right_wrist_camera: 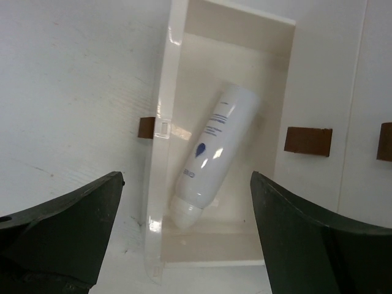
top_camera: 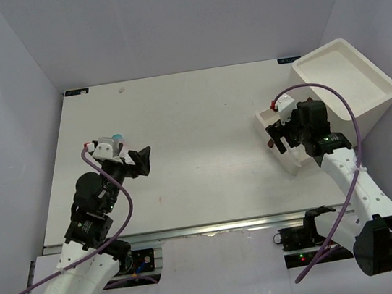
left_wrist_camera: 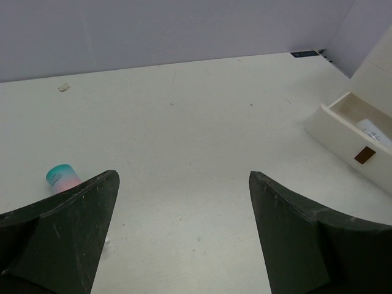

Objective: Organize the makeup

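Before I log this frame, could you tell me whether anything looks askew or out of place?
The white tube lies diagonally in the open drawer, not square to its walls. The pink teal-capped tube sits loose on the table, beside the left gripper.

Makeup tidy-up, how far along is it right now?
Done: the white tube lies inside the open drawer. In hand: nothing; the right gripper is open above that drawer, and the left gripper is open too. Left: the pink teal-capped tube lies on the table beside the left gripper, not yet picked up. No other makeup shows in these views.
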{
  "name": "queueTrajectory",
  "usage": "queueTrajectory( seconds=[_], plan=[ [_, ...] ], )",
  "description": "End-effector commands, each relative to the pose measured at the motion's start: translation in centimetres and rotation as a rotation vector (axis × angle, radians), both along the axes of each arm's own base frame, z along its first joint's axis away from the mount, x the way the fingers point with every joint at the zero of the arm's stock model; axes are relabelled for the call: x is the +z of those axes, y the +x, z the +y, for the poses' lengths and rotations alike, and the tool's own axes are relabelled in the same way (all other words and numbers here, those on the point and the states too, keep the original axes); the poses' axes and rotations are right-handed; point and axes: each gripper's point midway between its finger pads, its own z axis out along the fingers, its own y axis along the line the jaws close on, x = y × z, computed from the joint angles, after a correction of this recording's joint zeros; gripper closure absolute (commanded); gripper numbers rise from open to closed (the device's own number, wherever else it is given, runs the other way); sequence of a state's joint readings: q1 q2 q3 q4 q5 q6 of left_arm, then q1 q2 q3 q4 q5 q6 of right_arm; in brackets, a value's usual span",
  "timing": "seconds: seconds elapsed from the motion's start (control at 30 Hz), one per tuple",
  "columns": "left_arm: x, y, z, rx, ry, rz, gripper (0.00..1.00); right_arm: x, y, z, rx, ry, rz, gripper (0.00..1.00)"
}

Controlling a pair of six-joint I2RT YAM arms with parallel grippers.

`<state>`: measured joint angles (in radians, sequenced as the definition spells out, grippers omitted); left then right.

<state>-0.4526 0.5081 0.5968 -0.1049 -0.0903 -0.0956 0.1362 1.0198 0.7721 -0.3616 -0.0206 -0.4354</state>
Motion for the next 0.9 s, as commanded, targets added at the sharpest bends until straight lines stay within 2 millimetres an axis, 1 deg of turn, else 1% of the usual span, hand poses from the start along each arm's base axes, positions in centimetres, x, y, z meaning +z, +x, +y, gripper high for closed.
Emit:
queueTrajectory(
  seconds=[0.0, 0.07, 0.13, 0.17, 0.2, 0.23, 0.27, 0.3, 0.37, 0.4, 0.5, 0.53, 0.57, 0.6, 0.63, 0.7, 0.77, 0.87],
  plan=[
    [-1.0, 0.6, -0.6, -0.015, 0.008, 0.063, 0.02, 5.6, -1.8, 5.4, 0.33, 0.147, -0.073, 0.08],
    [-1.6, 1.0, -0.8, -0.013, 0.012, 0.095, 0.02, 6.2, -3.0, 7.9, 0.47, 0.233, -0.049, 0.09],
    [-2.7, 1.5, -1.1, -0.009, 0.019, 0.148, 0.02, 6.7, -5.3, 11.0, 0.662, 0.371, -0.006, 0.1],
    [-3.2, 1.8, -1.2, -0.007, 0.021, 0.172, 0.02, 6.7, -6.2, 12.2, 0.733, 0.435, 0.026, 0.1],
    [-3.6, 2.0, -1.3, -0.005, 0.024, 0.195, 0.02, 6.4, -6.6, 12.8, 0.772, 0.483, 0.063, 0.11],
    [-4.4, 2.3, -1.3, 0.0, 0.032, 0.231, 0.02, 6.3, -7.2, 13.4, 0.812, 0.53, 0.091, 0.12],
    [-5.5, 2.7, -1.2, 0.015, 0.039, 0.279, 0.02, 6.1, -7.3, 13.8, 0.841, 0.561, 0.112, 0.12],
    [-6.4, 3.2, -1.0, 0.032, 0.043, 0.322, 0.02, 5.9, -7.1, 14.0, 0.852, 0.572, 0.124, 0.13],
    [-7.6, 4.2, -0.5, 0.061, 0.04, 0.401, 0.02, 5.0, -6.7, 13.9, 0.844, 0.565, 0.144, 0.14],
    [-8.7, 4.9, 0.1, 0.078, 0.016, 0.452, 0.02, 4.4, -6.7, 13.9, 0.844, 0.562, 0.154, 0.14],
    [-9.8, 6.3, 1.1, 0.068, -0.067, 0.536, 0.03, 3.5, -6.8, 13.6, 0.83, 0.545, 0.164, 0.14],
    [-10.6, 6.8, 1.8, 0.083, -0.099, 0.58, 0.03, 3.3, -6.9, 13.4, 0.821, 0.53, 0.16, 0.13],
    [-10.8, 7.5, 2.8, 0.11, -0.122, 0.6, 0.04, 3.1, -6.9, 13.3, 0.814, 0.518, 0.156, 0.13],
    [-11.2, 8.0, 3.4, 0.134, -0.131, 0.619, 0.04, 3.0, -6.9, 13.1, 0.809, 0.509, 0.151, 0.13],
    [-12.1, 8.2, 3.7, 0.152, -0.132, 0.653, 0.04, 2.9, -7.0, 13.0, 0.805, 0.502, 0.148, 0.13],
    [-13.2, 9.4, 5.3, 0.242, -0.138, 0.706, 0.04, 2.9, -6.9, 12.8, 0.793, 0.483, 0.131, 0.13],
    [-14.7, 10.1, 6.3, 0.302, -0.139, 0.762, 0.04, 3.0, -6.7, 12.7, 0.781, 0.474, 0.122, 0.13],
    [-15.6, 11.5, 7.7, 0.389, -0.13, 0.797, 0.04, 3.1, -6.6, 12.6, 0.772, 0.468, 0.116, 0.12]
  ],
)
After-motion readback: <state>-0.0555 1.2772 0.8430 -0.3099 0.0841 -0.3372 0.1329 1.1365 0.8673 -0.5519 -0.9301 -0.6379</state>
